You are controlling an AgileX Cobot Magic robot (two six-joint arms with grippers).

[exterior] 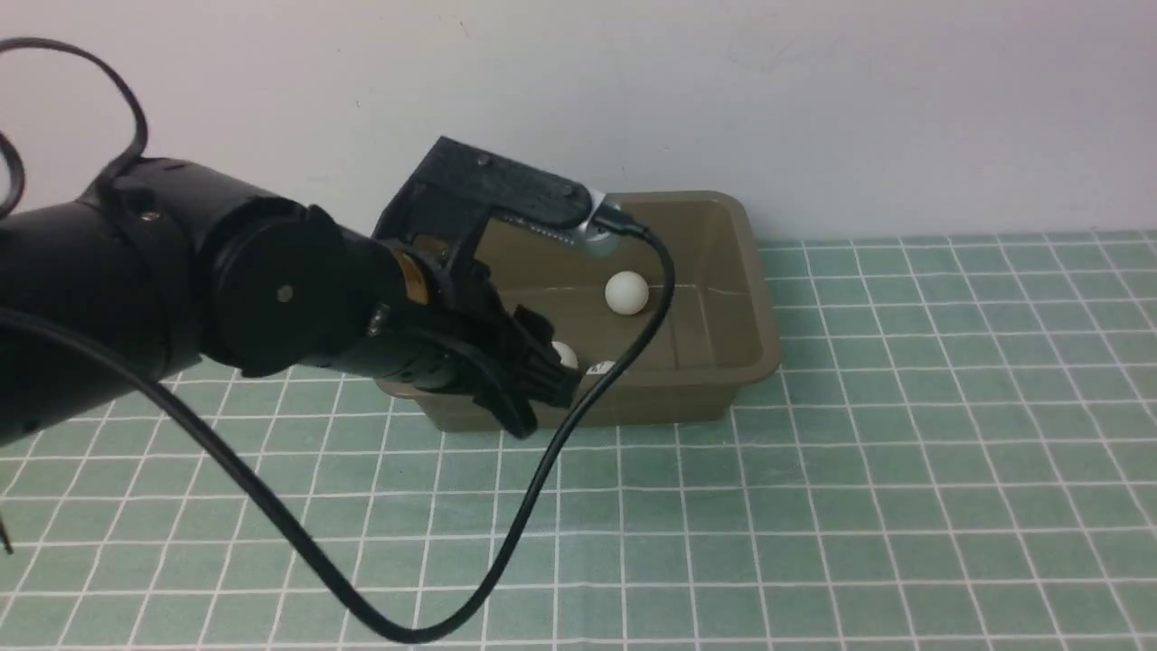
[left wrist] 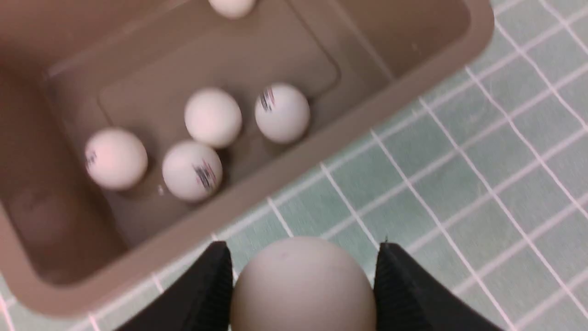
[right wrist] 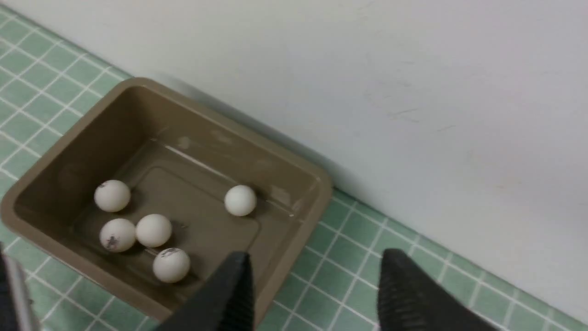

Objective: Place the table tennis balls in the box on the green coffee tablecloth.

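On my feed the green coffee tablecloth (exterior: 904, 452), pale mint with a grid of thin white lines, lies flat; the box (exterior: 669, 405), a smooth olive-brown plastic tub with rounded corners, flared rim and sloping walls, sits on it against the wall (exterior: 813, 90), mouth up, long axis running left-right along that wall. My left hand (left wrist: 303, 248) is pinching one matte white ball (left wrist: 303, 294) just beside the box's near rim; my right hand (right wrist: 319, 257) is spread, nothing between its ridged black fingers (right wrist: 229, 294). Five table tennis balls (right wrist: 153, 230) rest on the box floor, four clustered, one apart; some carry dark printed marks.
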